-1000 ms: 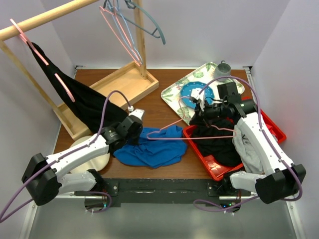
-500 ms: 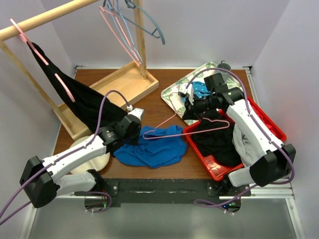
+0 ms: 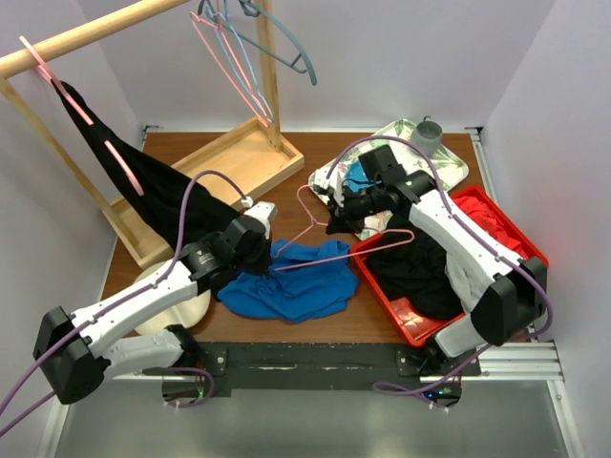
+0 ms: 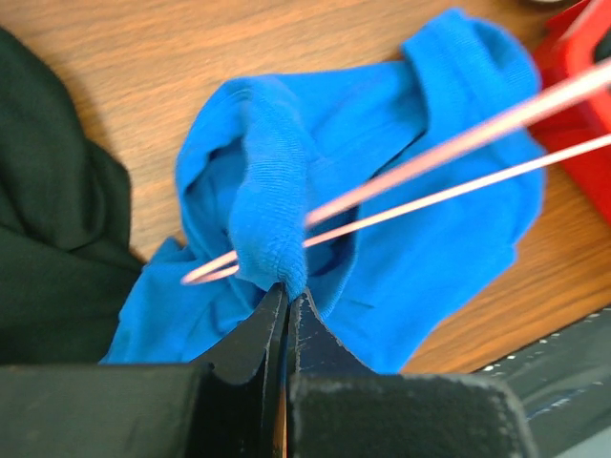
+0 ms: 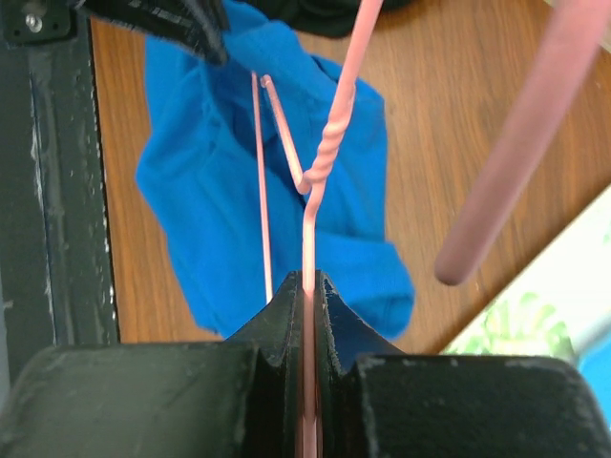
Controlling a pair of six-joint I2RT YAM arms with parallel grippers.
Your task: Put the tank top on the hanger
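The royal-blue tank top point(image 3: 291, 286) lies crumpled on the wooden table near the front edge. My left gripper point(image 3: 267, 250) is shut on a raised fold of its strap point(image 4: 272, 191), lifting it a little. The thin pink hanger point(image 3: 382, 240) hangs over the tank top, and my right gripper point(image 3: 336, 218) is shut on the wire just below the twisted neck point(image 5: 325, 162). In the left wrist view the hanger's two wires point(image 4: 458, 143) run past the lifted strap, and its rounded end pokes out on the strap's left side. Blue fabric point(image 5: 210, 162) lies beneath the hanger.
A red bin point(image 3: 530, 253) with black and grey clothes stands at the right. Behind it is a leaf-patterned tray point(image 3: 458, 162). A wooden rack point(image 3: 239, 157) at the back left carries a black garment point(image 3: 153, 191) and spare hangers point(image 3: 234, 67). A cream pad point(image 3: 167, 305) lies at the front left.
My right arm has swung the pink hanger leftward, further over the tank top, its right end still over the red bin. Its left end now reaches the strap that my left gripper holds. The left arm barely shifted.
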